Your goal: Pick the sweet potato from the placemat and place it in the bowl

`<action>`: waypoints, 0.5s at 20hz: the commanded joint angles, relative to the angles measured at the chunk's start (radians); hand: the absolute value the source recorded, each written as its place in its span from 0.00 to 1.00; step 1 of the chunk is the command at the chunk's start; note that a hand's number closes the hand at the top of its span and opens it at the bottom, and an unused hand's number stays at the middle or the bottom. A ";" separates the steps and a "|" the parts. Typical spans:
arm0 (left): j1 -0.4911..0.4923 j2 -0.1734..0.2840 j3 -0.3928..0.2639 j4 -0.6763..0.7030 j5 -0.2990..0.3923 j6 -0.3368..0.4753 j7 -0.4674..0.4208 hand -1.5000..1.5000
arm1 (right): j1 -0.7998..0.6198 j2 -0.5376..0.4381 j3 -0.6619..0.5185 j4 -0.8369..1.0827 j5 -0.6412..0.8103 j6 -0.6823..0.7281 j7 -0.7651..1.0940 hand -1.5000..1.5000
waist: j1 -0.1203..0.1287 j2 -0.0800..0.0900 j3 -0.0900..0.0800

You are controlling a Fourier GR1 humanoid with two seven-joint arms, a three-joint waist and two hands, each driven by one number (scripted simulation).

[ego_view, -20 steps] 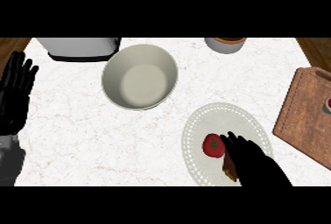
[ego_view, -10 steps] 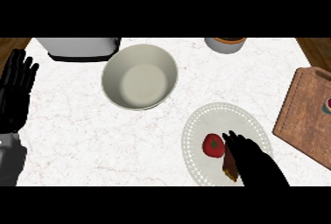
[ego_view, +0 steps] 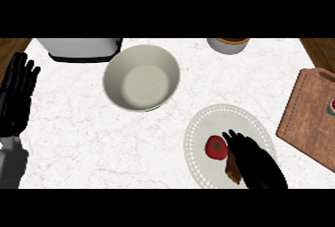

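The brown sweet potato (ego_view: 231, 171) lies on the white round placemat (ego_view: 201, 128) at the lower right, mostly hidden under my right hand (ego_view: 254, 162). That hand is laid over it with its fingers stretched up the mat, open. A red tomato (ego_view: 215, 147) sits on the mat just left of the fingers. The cream bowl (ego_view: 141, 82) stands with nothing in it, up and to the left of the mat. My left hand (ego_view: 16, 95) rests open at the left edge, fingers up.
A grey appliance (ego_view: 81, 48) stands at the back left, close behind the bowl. A small cup (ego_view: 228, 44) is at the back, right of centre. A wooden cutting board (ego_view: 313, 120) lies along the right edge, bearing a small item (ego_view: 332, 105).
My right hand has shifted very slightly left over the sweet potato. The left hand has shifted slightly right; the bowl and tomato have not moved.
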 commanded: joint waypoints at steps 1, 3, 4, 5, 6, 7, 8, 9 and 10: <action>0.022 -0.017 0.006 -0.070 -0.009 0.000 0.035 0.50 | 0.034 0.017 0.025 0.004 0.034 -0.013 0.008 0.00 | 0.000 -0.001 0.000; -0.017 -0.045 -0.022 -0.018 -0.065 0.046 0.018 0.50 | -0.048 0.031 -0.018 0.111 0.027 -0.026 -0.027 0.00 | 0.000 0.000 0.000; 0.020 -0.013 0.026 0.011 -0.033 -0.017 -0.035 0.50 | -0.022 0.019 -0.010 0.117 0.038 -0.036 -0.041 0.00 | 0.000 0.000 0.000; 0.019 0.004 0.050 0.007 0.001 -0.049 -0.012 0.50 | 0.024 -0.012 -0.013 0.095 0.035 -0.058 -0.080 0.00 | -0.001 0.000 0.000; 0.033 -0.059 -0.023 -0.087 -0.058 0.034 0.033 0.50 | -0.045 0.072 0.020 0.172 0.061 -0.074 -0.029 0.00 | 0.003 0.000 0.000; -0.013 -0.022 0.024 -0.036 -0.033 -0.001 0.034 0.50 | -0.024 0.034 -0.024 0.158 0.043 -0.073 -0.068 0.00 | 0.000 0.000 0.000; -0.095 -0.021 0.015 0.046 -0.046 0.014 0.051 0.50 | -0.009 0.010 -0.031 0.094 0.025 -0.023 -0.063 0.00 | -0.004 0.000 0.000; -0.010 -0.050 0.002 -0.031 -0.060 0.019 0.022 0.50 | -0.059 0.073 -0.011 0.161 0.066 -0.042 -0.008 0.00 | 0.001 0.000 0.000; -0.045 -0.034 0.028 0.038 -0.037 -0.010 -0.011 0.50 | -0.041 0.010 -0.062 0.225 0.040 -0.091 -0.115 0.00 | -0.001 0.001 0.000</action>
